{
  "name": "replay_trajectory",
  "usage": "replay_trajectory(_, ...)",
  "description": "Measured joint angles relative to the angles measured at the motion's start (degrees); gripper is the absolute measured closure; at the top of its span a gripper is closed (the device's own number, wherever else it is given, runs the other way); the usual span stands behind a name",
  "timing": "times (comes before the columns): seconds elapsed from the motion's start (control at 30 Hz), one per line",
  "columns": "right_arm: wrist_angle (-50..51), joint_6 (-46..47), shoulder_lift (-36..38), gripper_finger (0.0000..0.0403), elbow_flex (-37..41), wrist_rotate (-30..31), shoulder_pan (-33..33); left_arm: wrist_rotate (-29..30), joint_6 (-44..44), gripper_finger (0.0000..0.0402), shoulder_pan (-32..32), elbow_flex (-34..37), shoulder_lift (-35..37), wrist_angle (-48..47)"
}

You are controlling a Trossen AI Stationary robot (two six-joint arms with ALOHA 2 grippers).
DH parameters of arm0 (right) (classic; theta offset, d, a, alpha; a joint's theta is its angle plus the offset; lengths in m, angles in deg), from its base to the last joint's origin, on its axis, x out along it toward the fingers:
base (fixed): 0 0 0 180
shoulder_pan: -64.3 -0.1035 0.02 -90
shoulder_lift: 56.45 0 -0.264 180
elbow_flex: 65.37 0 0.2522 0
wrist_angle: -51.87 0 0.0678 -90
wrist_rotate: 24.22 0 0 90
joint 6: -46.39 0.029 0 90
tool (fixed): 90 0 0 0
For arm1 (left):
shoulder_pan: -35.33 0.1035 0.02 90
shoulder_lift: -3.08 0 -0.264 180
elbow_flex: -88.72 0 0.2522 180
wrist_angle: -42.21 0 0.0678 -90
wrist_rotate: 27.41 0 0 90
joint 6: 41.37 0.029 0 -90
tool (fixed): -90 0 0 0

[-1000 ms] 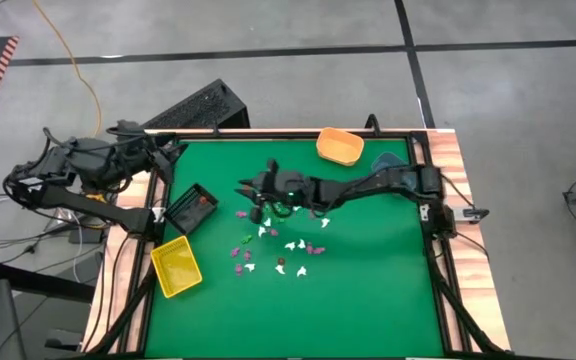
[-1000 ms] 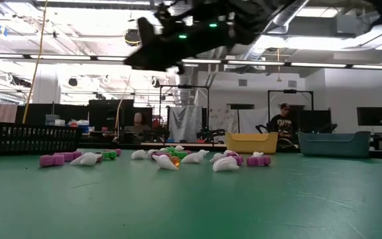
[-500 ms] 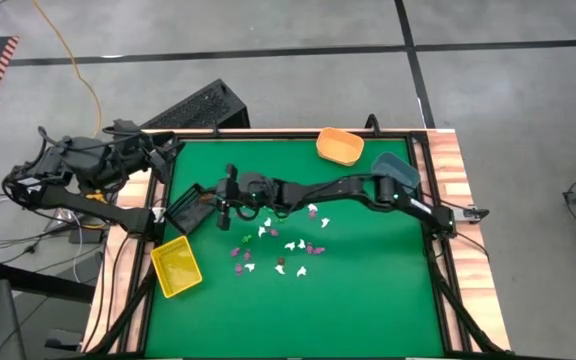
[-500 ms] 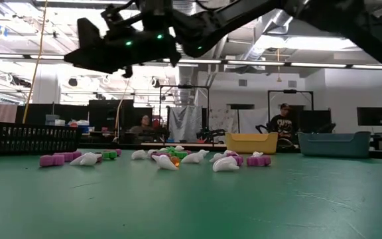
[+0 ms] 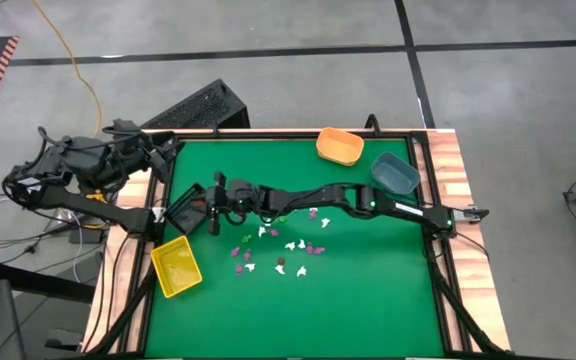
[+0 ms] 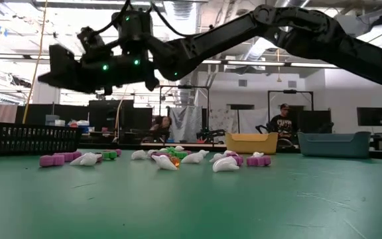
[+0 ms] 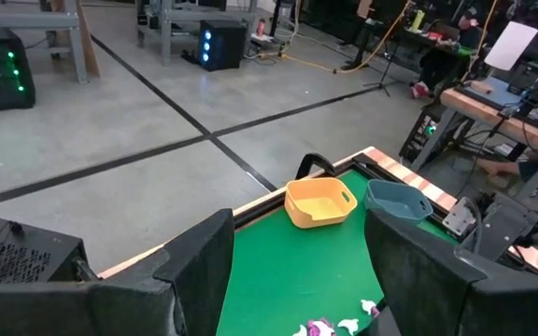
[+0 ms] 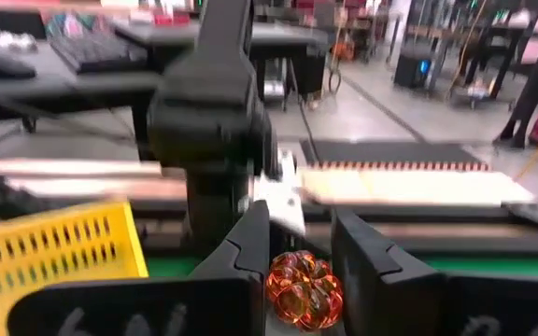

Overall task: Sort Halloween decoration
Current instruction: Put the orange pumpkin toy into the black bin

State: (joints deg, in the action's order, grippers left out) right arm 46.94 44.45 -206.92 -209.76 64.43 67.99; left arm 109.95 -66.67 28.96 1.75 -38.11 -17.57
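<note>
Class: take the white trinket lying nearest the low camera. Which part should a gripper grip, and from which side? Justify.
Probably best to grip the white trinket across its narrow middle, coming straight down from above: it lies flat on its side, long and low, with no upright part to pinch. The right gripper, near the black bin, is occupied, shut on an orange pumpkin trinket.

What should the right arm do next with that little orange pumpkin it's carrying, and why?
Probably ease a little farther over the black bin and open. The right gripper holds the orange pumpkin trinket between its fingers, and from above it hangs at that bin's edge.
</note>
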Motion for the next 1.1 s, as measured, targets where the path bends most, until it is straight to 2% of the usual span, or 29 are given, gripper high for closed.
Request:
replay_trajectory(0.13,3.8,0.0,0.0,0.0321,0.0,0.0,0.6,0.0,0.0,0.017,0.0,0.0,0.0,0.0)
replay_trajectory(0.5,2.8,0.0,0.1,0.0321,1.2,-0.2,1.8,0.0,-0.3,0.017,0.0,0.0,0.0,0.0)
replay_trajectory(0.67,2.2,-0.1,0.2,0.0321,1.3,-2.1,1.7,0.0,-0.3,0.017,0.0,0.0,0.0,0.0)
replay_trajectory(1.1,1.0,-1.3,-2.5,0.032,0.6,-2.2,1.8,1.5,-0.1,0.017,0.0,0.0,0.0,0.0)
